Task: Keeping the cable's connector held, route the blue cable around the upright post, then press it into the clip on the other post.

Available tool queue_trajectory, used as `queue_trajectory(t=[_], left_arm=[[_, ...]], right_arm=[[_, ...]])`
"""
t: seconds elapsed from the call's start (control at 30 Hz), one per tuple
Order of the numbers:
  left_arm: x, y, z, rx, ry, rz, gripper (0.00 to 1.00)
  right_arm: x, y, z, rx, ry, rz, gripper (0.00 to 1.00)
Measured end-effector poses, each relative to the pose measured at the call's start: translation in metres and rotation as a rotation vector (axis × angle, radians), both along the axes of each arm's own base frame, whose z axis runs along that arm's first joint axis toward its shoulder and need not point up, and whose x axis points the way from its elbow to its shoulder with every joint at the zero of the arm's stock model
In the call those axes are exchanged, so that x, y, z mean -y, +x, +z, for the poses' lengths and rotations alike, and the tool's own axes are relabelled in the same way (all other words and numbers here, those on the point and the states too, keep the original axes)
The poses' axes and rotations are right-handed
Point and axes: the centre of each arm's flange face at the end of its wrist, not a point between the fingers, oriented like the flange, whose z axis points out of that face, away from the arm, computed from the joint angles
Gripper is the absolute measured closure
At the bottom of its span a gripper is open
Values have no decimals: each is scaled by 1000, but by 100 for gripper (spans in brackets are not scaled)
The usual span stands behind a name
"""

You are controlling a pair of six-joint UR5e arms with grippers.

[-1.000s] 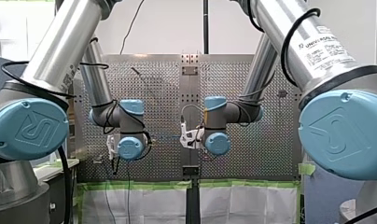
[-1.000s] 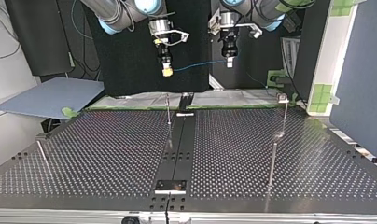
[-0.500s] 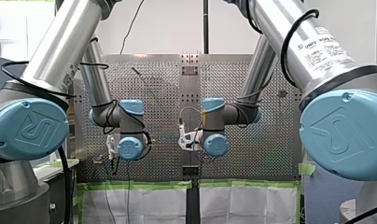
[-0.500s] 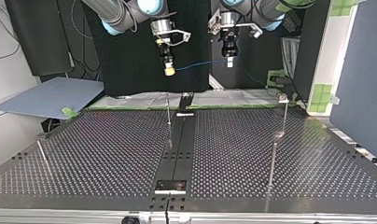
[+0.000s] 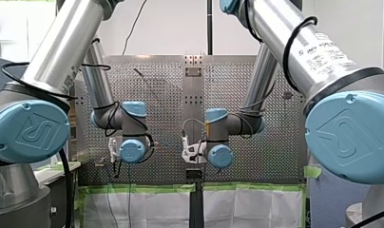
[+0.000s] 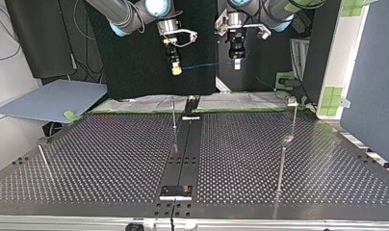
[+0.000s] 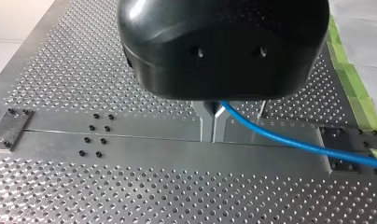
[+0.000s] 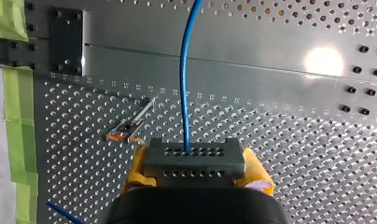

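**Left wrist view.** My left arm's black gripper (image 7: 213,131) has its two metal fingers (image 7: 206,126) brought together and clamped on the thin blue cable (image 7: 289,142). The cable leaves the fingertips to one side and runs off well above the perforated metal table (image 7: 84,196). A smooth central rail with black screws (image 7: 130,147) lies under the jaws.

**Right wrist view.** My right arm's gripper (image 8: 194,173) has its yellow-padded fingers (image 8: 137,170) closed on the dark grey rectangular connector block (image 8: 194,156), one pad on either side. The blue cable rises from the block's row of holes and runs straight ahead of the jaws. Beside the fingers, apart from the cable, stands a slender upright metal post (image 8: 133,122) with orange marks at one end. Green tape (image 8: 14,116) edges the table further to that side.

**Top view.** Both grippers hang well above the table, and the cable spans the gap between them in a shallow line. A second thin post bearing small metal fittings (image 6: 282,159) stands well apart from both jaws, and the cable touches neither post.

**Front view.** The wrists hide the fingertips of both grippers.
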Motion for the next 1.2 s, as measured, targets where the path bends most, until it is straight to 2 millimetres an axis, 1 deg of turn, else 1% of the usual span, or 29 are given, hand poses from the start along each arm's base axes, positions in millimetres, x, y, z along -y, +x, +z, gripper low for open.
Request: queue_trajectory(t=[0.23, 0.6, 0.77, 0.9, 0.97, 1.07, 1.2], left_arm=[[5, -11, 10, -2, -7, 0, 100], [19, -43, 39, -3, -7, -6, 100], [25, -58, 41, -26, 12, -37, 100], [25, -63, 40, -51, 34, -44, 100], [24, -64, 39, -62, 42, -45, 100], [24, -63, 40, -65, 33, -49, 100], [23, -59, 48, -49, -7, -46, 100]], right_arm=[[0, 0, 0, 0, 0, 0, 100], [0, 0, 0, 0, 0, 0, 100], [0, 0, 0, 0, 0, 0, 100], [0, 0, 0, 0, 0, 0, 100], [-1, 2, 3, 6, 1, 0, 100], [-5, 10, 15, 30, 0, -1, 100], [-14, 22, 34, 79, -1, 11, 100]])
